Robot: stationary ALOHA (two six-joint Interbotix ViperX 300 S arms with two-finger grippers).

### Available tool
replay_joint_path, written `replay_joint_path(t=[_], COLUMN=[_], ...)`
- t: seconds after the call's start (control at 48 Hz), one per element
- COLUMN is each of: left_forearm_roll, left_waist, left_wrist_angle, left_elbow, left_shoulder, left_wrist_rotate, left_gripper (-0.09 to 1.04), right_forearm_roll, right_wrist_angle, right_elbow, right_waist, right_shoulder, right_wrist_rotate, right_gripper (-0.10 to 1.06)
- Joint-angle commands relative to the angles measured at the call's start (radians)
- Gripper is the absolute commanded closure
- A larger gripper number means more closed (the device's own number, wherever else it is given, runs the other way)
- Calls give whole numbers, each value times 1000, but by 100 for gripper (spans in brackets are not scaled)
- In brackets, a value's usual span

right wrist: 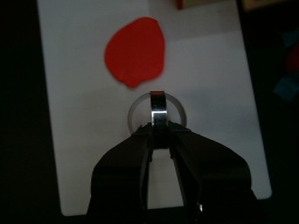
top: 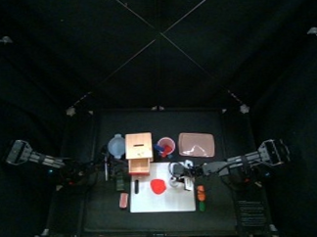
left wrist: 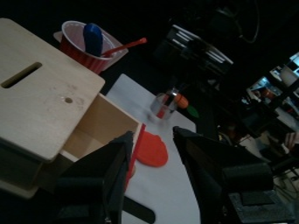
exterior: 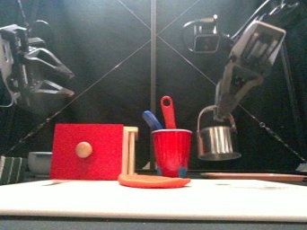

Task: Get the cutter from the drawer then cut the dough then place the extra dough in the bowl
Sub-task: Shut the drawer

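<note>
Cutting step: right gripper (right wrist: 156, 125) grasps cutter (exterior: 217, 142) above board (right wrist: 70, 131) (left gripper (left wrist: 152, 140) released, near box (left wrist: 47, 87)); next move needs centring over dough (right wrist: 138, 51), then pressing.

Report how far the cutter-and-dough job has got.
Done: the cutter is out, clamped in the right tool. In hand: it hangs over the white board, short of the uncut dough. Left: cutting, then scraps to the bowl.
</note>
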Motion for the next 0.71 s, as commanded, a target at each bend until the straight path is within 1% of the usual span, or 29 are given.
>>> replay_joint_path(t=[0.021, 0.146, 0.292, 0.458, 0.562, 0.708], left_forearm_roll=[5, 6, 6, 5, 6, 0], left_waist=[26, 46, 58, 86, 118, 176], left_wrist_angle=[-5, -5, -5, -5, -5, -5], left_elbow=[-25, -26, -28, -32, -40, -69], left_shoulder=[0, 0, 0, 0, 0, 0], left_wrist_rotate=[3, 3, 3, 5, 3, -2], left_gripper=[14, 13, 13, 13, 13, 14], right_forearm_roll=[2, 5, 6, 2, -12, -49], right_wrist_angle=[-48, -89, -107, -110, -112, -121], right_elbow=[18, 41, 60, 58, 43, 0], right_waist=[-34, -58, -67, -67, -67, -63], right_shoulder=[-17, -15, -15, -26, -43, -43], right_wrist_rotate=[-2, -2, -2, -5, -6, -11], right_gripper=[34, 31, 26, 21, 20, 21])
